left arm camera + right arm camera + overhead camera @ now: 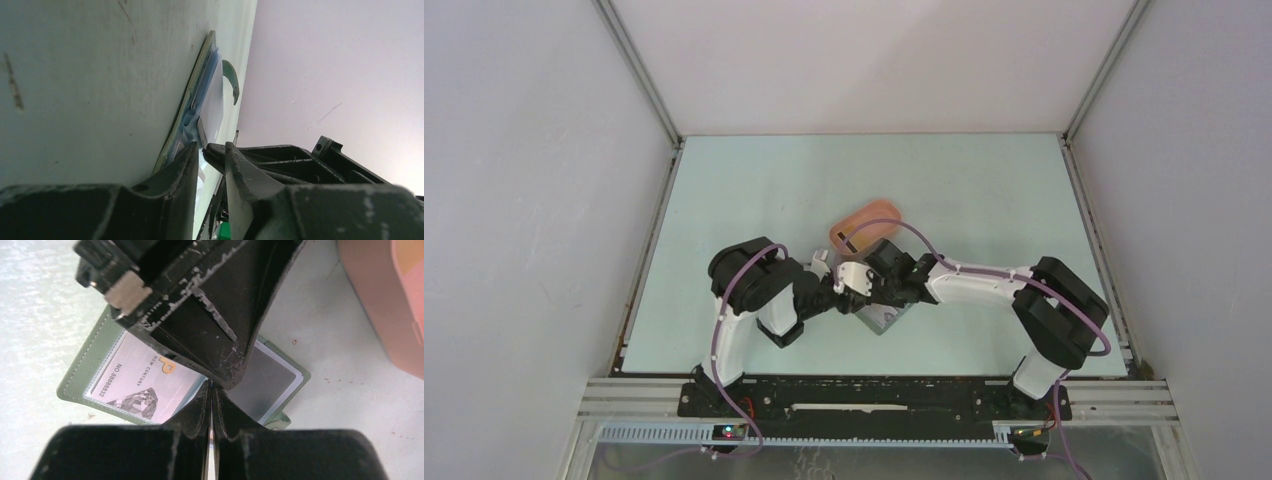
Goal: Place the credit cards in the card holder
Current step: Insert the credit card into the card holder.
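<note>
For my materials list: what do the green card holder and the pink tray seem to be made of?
Card holder: probably matte faux leather, judging by the stitched edge. Pink tray: likely smooth moulded plastic or silicone, with a rounded rim.

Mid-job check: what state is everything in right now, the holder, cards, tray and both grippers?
card holder: open, lying flat, inside up.
silver card: tucked in a pocket, printed face up.
grey card: at the other pocket, partly hidden.
pink tray: apart from the card holder, contents unclear.
left gripper: jaws slightly apart over the card holder.
right gripper: shut, tips at the card holder's fold.
</note>
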Robot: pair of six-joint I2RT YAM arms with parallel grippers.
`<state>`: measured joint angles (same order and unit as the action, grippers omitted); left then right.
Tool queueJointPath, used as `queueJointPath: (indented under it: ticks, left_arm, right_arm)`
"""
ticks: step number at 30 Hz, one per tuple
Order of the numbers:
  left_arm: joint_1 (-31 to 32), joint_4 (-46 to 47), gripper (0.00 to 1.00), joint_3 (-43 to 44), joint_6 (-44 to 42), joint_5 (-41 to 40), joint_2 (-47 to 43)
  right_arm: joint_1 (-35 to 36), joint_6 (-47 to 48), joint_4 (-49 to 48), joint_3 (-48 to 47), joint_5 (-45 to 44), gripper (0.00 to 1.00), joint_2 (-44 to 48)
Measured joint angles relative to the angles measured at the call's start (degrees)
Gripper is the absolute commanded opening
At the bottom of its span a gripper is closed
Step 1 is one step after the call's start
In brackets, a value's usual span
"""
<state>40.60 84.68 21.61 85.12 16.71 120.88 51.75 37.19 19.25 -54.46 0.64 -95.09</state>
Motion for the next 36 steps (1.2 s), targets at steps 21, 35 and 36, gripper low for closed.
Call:
queueJointPath:
  ticks: [21, 35, 36]
  left_arm:
    - [0.2, -1.8, 0.34, -6.0, -4.1, -1.1, -10.4]
    - [2.9, -15.6, 0.41, -12.3, -20.5, -3.0, -41.9]
    - [3.2, -19.3, 0.43, -12.0, -22.6, -3.5, -45.4]
  right_arm:
    - [-8.9, 0.0, 6.4, 0.0, 15.1, 0.27, 9.2]
    - [-21.1, -0.5, 13.4, -1.6, 35.5, 0.32, 19.1]
    - [-21.7, -0.4, 13.7, -1.7, 36.7, 0.32, 19.7]
